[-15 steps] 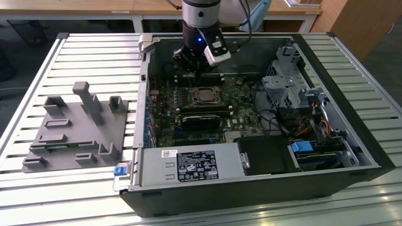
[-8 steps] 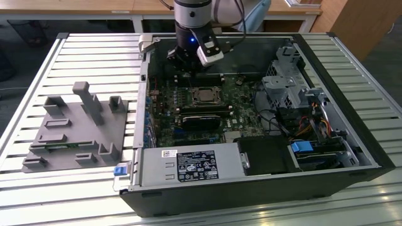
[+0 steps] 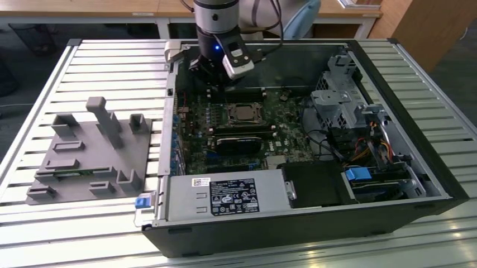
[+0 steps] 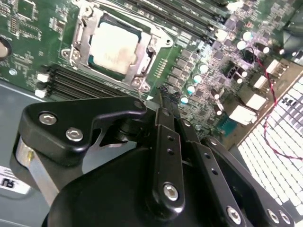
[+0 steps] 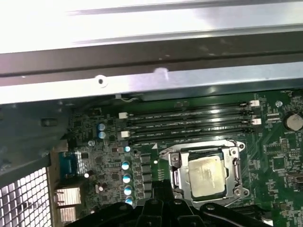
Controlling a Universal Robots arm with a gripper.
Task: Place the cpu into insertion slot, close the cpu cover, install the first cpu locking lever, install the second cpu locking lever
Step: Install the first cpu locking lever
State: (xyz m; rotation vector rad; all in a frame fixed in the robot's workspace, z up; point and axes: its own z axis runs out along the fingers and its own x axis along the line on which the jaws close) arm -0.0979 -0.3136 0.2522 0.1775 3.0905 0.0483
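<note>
On the exterior view's left, a grey fixture tray (image 3: 89,151) lies on the desk (image 3: 111,61). Right of it, inside the open computer case (image 3: 417,167), the tool (image 4: 160,97) hovers just beside the cpu (image 4: 112,47), fingers drawn together, gripping nothing. The cpu sits in the insertion slot (image 4: 96,65), with the cpu cover (image 4: 80,35) flat around it.

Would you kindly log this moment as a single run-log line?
cpu: seated | cpu cover: down around it | gripper: jaws shut, empty, beside cover's edge
</note>
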